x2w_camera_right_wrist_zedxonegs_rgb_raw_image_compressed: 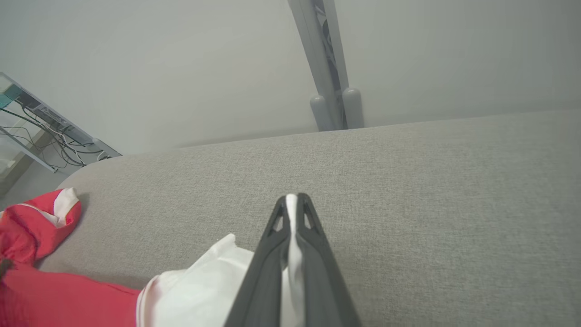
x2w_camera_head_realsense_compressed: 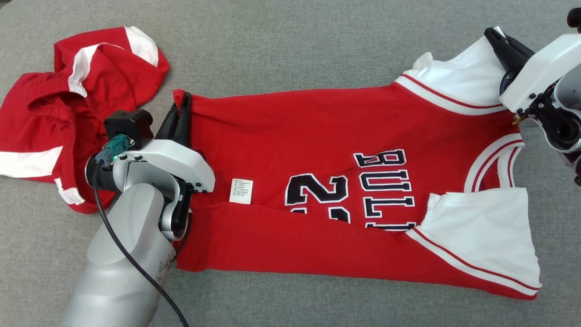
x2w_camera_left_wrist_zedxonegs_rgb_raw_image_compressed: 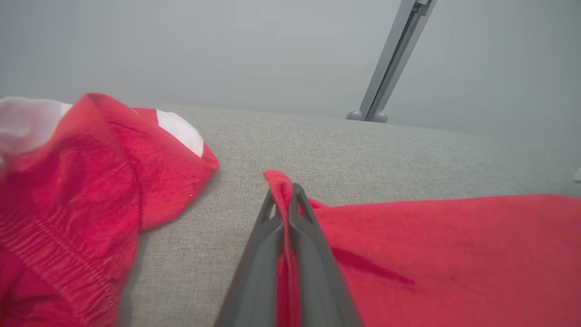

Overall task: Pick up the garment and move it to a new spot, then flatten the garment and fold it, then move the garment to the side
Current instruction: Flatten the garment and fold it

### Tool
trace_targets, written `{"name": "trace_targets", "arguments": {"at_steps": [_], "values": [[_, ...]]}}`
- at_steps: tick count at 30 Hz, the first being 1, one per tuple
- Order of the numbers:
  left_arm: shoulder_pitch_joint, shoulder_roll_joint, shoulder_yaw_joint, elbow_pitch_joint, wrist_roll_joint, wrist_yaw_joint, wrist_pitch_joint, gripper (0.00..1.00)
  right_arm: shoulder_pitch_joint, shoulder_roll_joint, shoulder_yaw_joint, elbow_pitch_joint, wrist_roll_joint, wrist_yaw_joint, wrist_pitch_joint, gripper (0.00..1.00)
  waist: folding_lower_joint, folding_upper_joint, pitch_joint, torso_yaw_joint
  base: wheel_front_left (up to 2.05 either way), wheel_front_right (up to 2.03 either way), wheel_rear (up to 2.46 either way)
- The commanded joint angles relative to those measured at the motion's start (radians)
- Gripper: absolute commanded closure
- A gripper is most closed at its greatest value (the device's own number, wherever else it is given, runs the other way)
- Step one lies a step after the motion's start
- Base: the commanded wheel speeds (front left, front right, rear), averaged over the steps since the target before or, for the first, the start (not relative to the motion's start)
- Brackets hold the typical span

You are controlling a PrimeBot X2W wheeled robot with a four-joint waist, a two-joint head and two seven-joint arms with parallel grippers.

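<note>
Now: left gripper [x2w_camera_left_wrist_zedxonegs_rgb_raw_image_compressed: 284, 190] pressed together on red hem corner of jersey [x2w_camera_head_realsense_compressed: 317, 136], cloth pinched between its fingers. Right gripper [x2w_camera_right_wrist_zedxonegs_rgb_raw_image_compressed: 292, 202] also clamped, white sleeve edge caught between its fingers. Jersey lies spread across grey cushion [x2w_camera_head_realsense_compressed: 281, 45] — near long edge folded over, white label [x2w_camera_head_realsense_compressed: 241, 190] showing. Red-and-white shorts [x2w_camera_head_realsense_compressed: 59, 113] crumpled just beside left gripper — strip of cushion between shorts and jersey.

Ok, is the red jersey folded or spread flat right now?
Partly folded: the jersey has its near long side turned over, hiding part of the lettering. The left hand and right hand pinch its far corners.
</note>
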Motion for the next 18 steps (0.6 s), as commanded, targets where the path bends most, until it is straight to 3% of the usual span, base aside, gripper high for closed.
{"name": "trace_targets", "arguments": {"at_steps": [1, 6, 18], "values": [[0.007, 0.004, 0.0, 0.001, -0.003, 0.0, -0.007, 1.0, 0.0, -0.012, -0.003, -0.011, 0.015, 0.001, 0.013, 1.0, 0.0, 0.0, -0.001, -0.001, 0.0, 0.0, 0.0], [0.009, 0.003, -0.004, 0.003, -0.008, -0.006, -0.007, 1.0, 0.008, -0.038, 0.01, -0.069, 0.017, 0.001, 0.041, 1.0, 0.0, 0.0, -0.008, -0.002, 0.0, 0.0, 0.0], [0.06, 0.033, -0.019, -0.049, -0.013, -0.026, -0.012, 1.0, 0.065, -0.126, 0.082, -0.187, -0.197, 0.001, -0.054, 1.0, 0.0, 0.0, -0.034, -0.006, 0.0, 0.0, 0.0]]}}
